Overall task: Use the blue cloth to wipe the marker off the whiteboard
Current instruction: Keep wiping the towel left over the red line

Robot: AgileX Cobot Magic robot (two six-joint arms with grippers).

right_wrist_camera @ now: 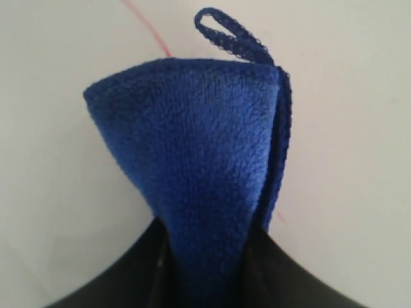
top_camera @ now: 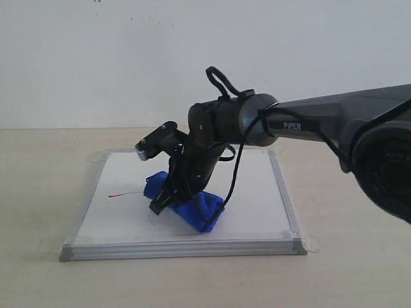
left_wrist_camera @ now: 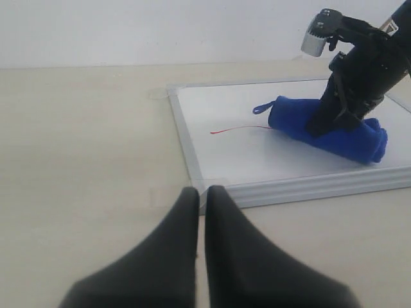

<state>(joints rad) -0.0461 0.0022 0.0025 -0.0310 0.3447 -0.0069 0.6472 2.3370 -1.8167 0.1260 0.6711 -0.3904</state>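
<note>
Pale worktop [top_camera: 38, 276], whiteboard [top_camera: 257, 199] mid-frame; the blue cloth [top_camera: 202, 212] lies on it.
Looks soft, light, squashy: right claw [top_camera: 166, 196] pinches its bunched fold beside the marker [top_camera: 122, 194]; left claw [left_wrist_camera: 200, 205] closed, empty.

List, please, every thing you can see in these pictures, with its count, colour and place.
whiteboard: one, white with silver-grey frame, flat on the table
marker: one thin line, red, on the whiteboard, running out from the cloth's end
blue cloth: one, royal blue, bundled on the whiteboard
tape tabs: three seen, clear, at the whiteboard's corners
table: one, beige, under everything
wall: one, white, behind
right gripper: one, black, shut on the blue cloth
left gripper: one, black, shut, over the table beside the whiteboard
</note>
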